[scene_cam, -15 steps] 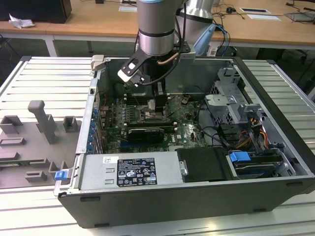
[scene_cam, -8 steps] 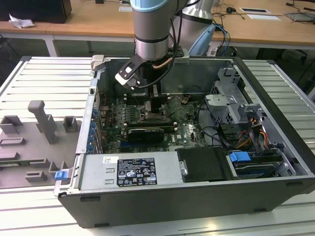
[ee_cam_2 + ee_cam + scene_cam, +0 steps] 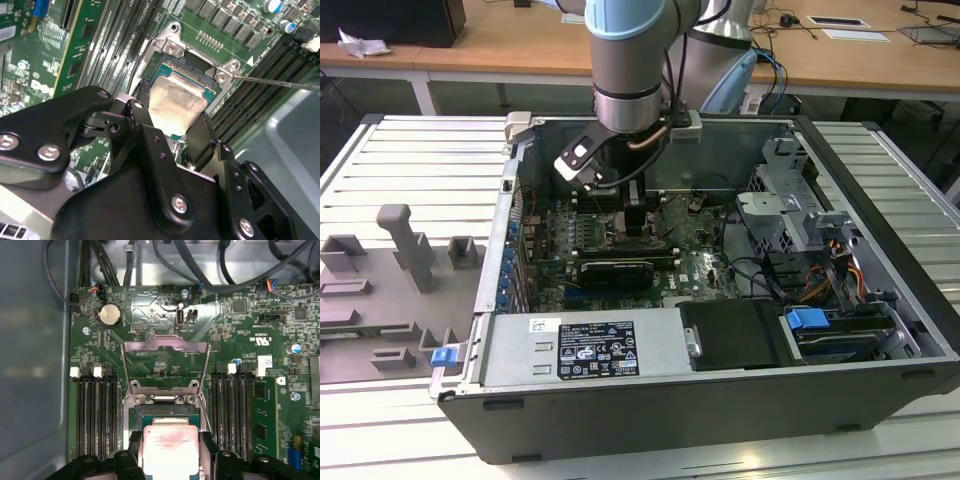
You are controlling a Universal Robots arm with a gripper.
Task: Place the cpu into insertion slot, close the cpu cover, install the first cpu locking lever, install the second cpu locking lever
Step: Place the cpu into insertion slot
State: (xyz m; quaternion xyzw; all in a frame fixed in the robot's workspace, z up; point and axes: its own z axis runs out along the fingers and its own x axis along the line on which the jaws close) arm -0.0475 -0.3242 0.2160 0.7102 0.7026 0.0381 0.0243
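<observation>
Hung low over the motherboard inside the open computer case, at the upper middle of the exterior view, on the end of the arm. Held the cpu in the gripper by two opposite edges, closed only to the chip's width, with one of the black fingers pressed against each side in both wrist views. Carried the chip flat, silvery top up, directly over the insertion slot and squared to its rim; judged the way into the slot as straight down, not sideways. Could not tell whether the chip sat on the pins or just above them. Found the cpu cover swung open, away from the slot on the side opposite the gripper, hinged along the slot edge between them and clear of the chip's path. Noted long black memory slots flanking the socket on both sides.
</observation>
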